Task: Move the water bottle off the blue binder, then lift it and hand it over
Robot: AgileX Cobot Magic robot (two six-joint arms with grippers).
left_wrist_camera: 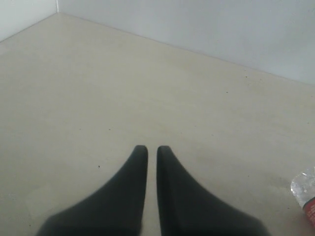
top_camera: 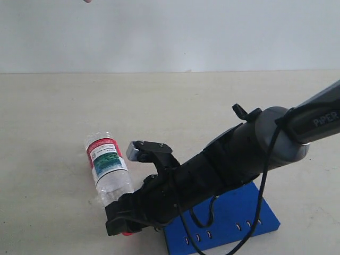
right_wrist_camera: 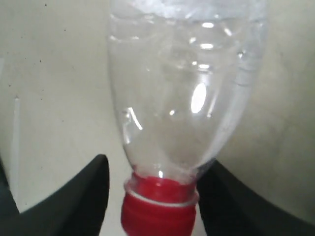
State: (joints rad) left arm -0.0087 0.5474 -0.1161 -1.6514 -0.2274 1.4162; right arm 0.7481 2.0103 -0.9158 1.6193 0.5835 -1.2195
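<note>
The water bottle (top_camera: 109, 170) lies on its side on the pale tabletop (top_camera: 53, 117), off the blue binder (top_camera: 239, 210) and to its left in the exterior view. Its red cap (right_wrist_camera: 157, 211) points toward the near edge and its base points away. The red, white and green label (top_camera: 108, 158) wraps the far half of the clear body.

The right arm (top_camera: 239, 154) reaches in from the right, passing over the binder's far left part. The right hand (right_wrist_camera: 157, 162) sits at the bottle's neck. Its two fingers (right_wrist_camera: 83, 196) stand spread on either side of the neck and shoulder. In the right wrist view a strip of tabletop shows between one finger and the cap, so the hand is released rather than clamped. The other finger seems to touch the shoulder, though the close view leaves that unsure.

The binder lies flat, with a row of small slots (top_camera: 239, 226) along its near edge. The hand hides whether binder and bottle touch.

The left hand (left_wrist_camera: 152, 147) is clenched on nothing, its tips nearly meeting above bare tabletop. The bottle's base shows at the edge of the left wrist view.
</note>
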